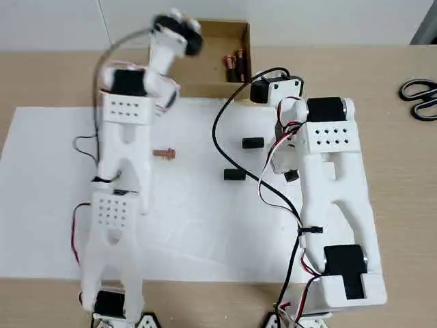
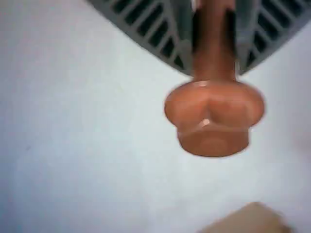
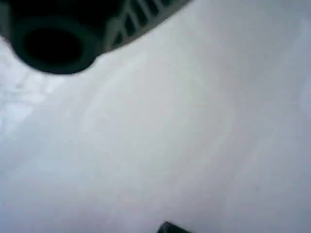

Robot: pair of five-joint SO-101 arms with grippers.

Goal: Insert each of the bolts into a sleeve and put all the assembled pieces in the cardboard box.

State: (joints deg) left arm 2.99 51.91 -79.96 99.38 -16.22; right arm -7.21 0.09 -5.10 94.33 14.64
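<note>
My left gripper (image 2: 214, 29) is shut on a copper bolt (image 2: 214, 116), whose hex head hangs below the jaws over the white paper. My right gripper (image 3: 53, 24) is shut on a black sleeve (image 3: 51, 46) with its open bore facing the camera; in the high view this gripper (image 1: 290, 171) sits at the paper's right side. A loose bolt (image 1: 164, 154) lies on the paper beside the left arm (image 1: 123, 137). Two loose sleeves (image 1: 252, 143) (image 1: 234, 174) lie near the middle. The cardboard box (image 1: 205, 31) at the back holds assembled copper pieces (image 1: 235, 66).
White paper (image 1: 191, 225) covers the wooden table. Black cables (image 1: 232, 157) trail across the paper from the right arm. Scissors (image 1: 420, 96) lie at the far right edge. A corner of cardboard (image 2: 252, 218) shows near the left gripper.
</note>
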